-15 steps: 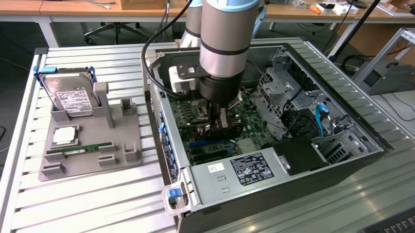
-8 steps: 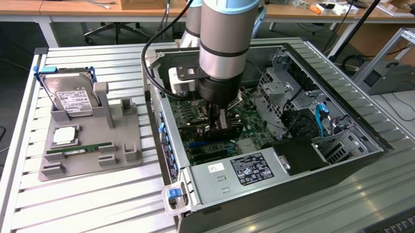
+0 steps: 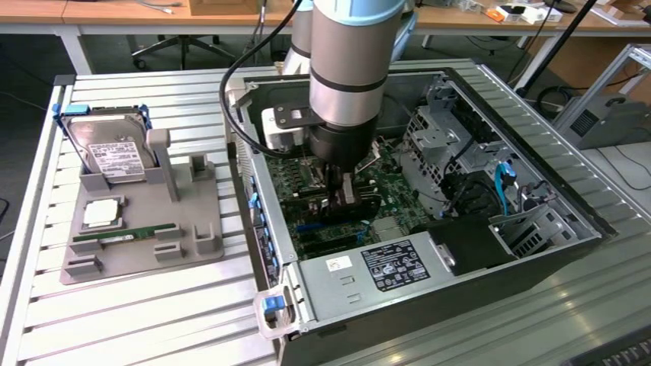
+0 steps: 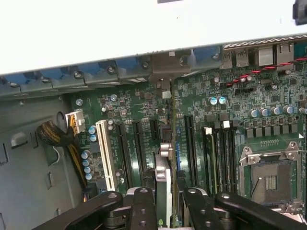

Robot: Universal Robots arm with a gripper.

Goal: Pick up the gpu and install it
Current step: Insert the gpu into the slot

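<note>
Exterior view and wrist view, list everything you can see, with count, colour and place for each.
computer case: one, dark grey, lid off, on the slatted table toward the exterior view's right.
motherboard: one, green, on the floor of the case.
gpu: one, green board seen edge-on, standing upright over the motherboard's slots, between the tool's fingers.
white slot: one, on the motherboard, beside the black slots.
power supply: one, grey with black label, at the case's near end.
parts holder: one, grey, on the table at the exterior view's left.
hard drive: one, silver with white label, upright in the holder.
memory stick: one, slim green, lying in the holder.
tool: one, black, closed on the gpu inside the case.
</note>
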